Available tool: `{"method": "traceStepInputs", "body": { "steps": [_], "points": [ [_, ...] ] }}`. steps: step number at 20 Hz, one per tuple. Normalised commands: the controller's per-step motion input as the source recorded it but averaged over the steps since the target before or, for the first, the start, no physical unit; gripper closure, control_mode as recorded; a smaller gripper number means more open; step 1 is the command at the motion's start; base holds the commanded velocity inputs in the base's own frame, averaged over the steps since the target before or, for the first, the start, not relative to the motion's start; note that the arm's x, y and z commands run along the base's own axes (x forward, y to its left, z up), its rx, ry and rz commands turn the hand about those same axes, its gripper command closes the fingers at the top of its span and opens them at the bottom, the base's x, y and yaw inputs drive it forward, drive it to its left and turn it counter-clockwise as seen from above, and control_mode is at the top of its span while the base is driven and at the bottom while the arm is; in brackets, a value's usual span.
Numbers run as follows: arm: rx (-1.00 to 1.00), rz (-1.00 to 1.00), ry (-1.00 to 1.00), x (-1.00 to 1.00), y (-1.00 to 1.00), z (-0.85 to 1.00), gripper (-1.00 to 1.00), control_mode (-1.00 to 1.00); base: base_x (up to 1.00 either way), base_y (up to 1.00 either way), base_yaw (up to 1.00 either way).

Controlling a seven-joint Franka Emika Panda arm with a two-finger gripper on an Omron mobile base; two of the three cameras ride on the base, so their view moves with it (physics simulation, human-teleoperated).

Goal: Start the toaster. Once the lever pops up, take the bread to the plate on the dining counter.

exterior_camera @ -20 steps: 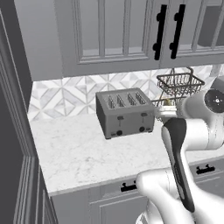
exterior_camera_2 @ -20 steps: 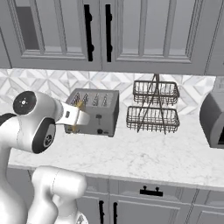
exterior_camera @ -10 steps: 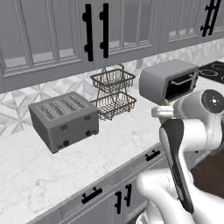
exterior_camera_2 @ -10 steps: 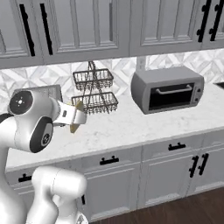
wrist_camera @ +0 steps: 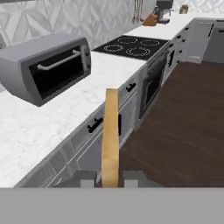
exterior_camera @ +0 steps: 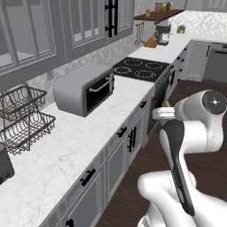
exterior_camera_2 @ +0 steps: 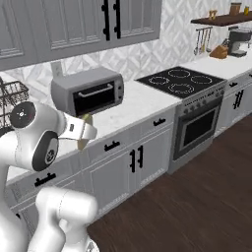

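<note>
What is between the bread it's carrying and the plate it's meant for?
That cannot be judged here: plate and dining counter are out of sight. The gripper holds the bread edge-on over bare dark floor, beside the cabinets; nothing visible blocks it there.

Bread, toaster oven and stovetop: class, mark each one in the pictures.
bread [wrist_camera: 111, 135], hand view, the crust edge facing the camera.
toaster oven [wrist_camera: 56, 72], hand view, its dark glass door.
stovetop [exterior_camera_2: 181, 81], right base view, the black surface among its burners.
</note>
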Motion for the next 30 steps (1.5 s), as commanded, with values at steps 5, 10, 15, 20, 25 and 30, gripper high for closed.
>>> {"method": "traceStepInputs", "body": {
  "steps": [5,10,15,20,25,30],
  "points": [
    [0.00,0.00,0.00,0.00,0.00,0.00,1.00,1.00,0.10,-0.97,-0.65],
    [0.00,0.00,0.00,0.00,0.00,0.00,1.00,1.00,0.21,-0.50,-0.65],
    [0.00,0.00,0.00,0.00,0.00,0.00,1.00,1.00,0.14,-0.17,-0.59],
    [0.00,0.00,0.00,0.00,0.00,0.00,1.00,1.00,0.48,-0.18,-0.44],
    [0.00,0.00,0.00,0.00,0.00,0.00,1.00,1.00,0.94,-0.54,-0.32],
    [0.00,0.00,0.00,0.00,0.00,0.00,1.00,1.00,1.00,-0.65,-0.35]
  ]
}}
